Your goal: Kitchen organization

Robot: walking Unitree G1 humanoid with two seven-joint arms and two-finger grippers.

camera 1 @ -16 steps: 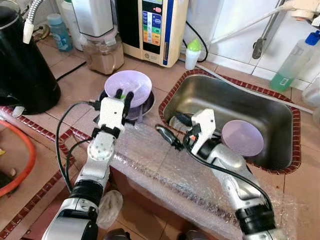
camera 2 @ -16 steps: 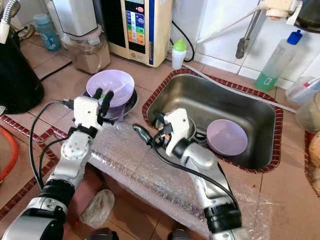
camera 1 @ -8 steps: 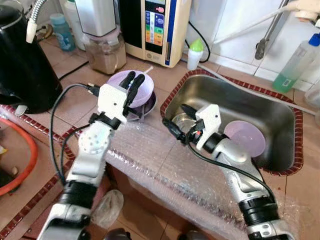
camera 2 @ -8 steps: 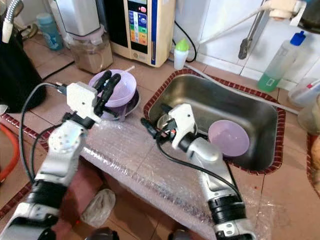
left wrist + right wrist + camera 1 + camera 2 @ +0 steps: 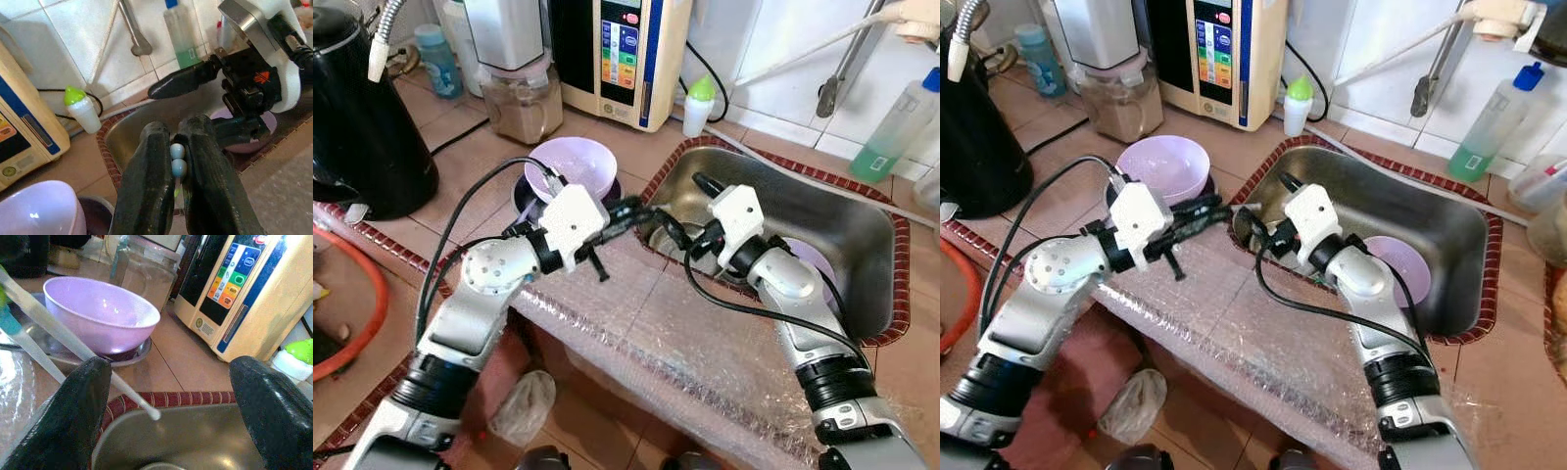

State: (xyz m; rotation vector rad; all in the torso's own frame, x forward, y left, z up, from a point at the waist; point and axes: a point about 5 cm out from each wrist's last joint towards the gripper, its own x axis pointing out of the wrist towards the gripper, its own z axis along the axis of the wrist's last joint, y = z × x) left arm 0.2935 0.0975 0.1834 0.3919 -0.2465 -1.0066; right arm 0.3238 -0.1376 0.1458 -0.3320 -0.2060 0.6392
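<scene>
My left gripper (image 5: 628, 210) reaches right, level with the sink's (image 5: 862, 211) left rim, and is shut on two thin translucent sticks (image 5: 73, 345). Their pale rounded ends (image 5: 177, 160) show between its fingers (image 5: 146, 186). My right gripper (image 5: 683, 209) stands open just beyond the left one's tips, over the sink's left end, and the sticks' far end lies between its fingers (image 5: 73, 426). A purple bowl (image 5: 573, 164) sits on a dark plate on the counter behind the left arm. Another purple bowl (image 5: 820, 264) lies in the sink, partly hidden by the right arm.
Bubble wrap (image 5: 636, 313) covers the counter's front edge. A black kettle (image 5: 357, 117), a blender jar (image 5: 514, 98) and a water purifier (image 5: 617, 49) line the back left. A green-capped bottle (image 5: 697, 103) and a green soap bottle (image 5: 891, 122) stand behind the sink.
My left gripper swung right from over the counter bowl to the sink's edge, with the sticks in it. The right gripper lifted and turned to face it.
</scene>
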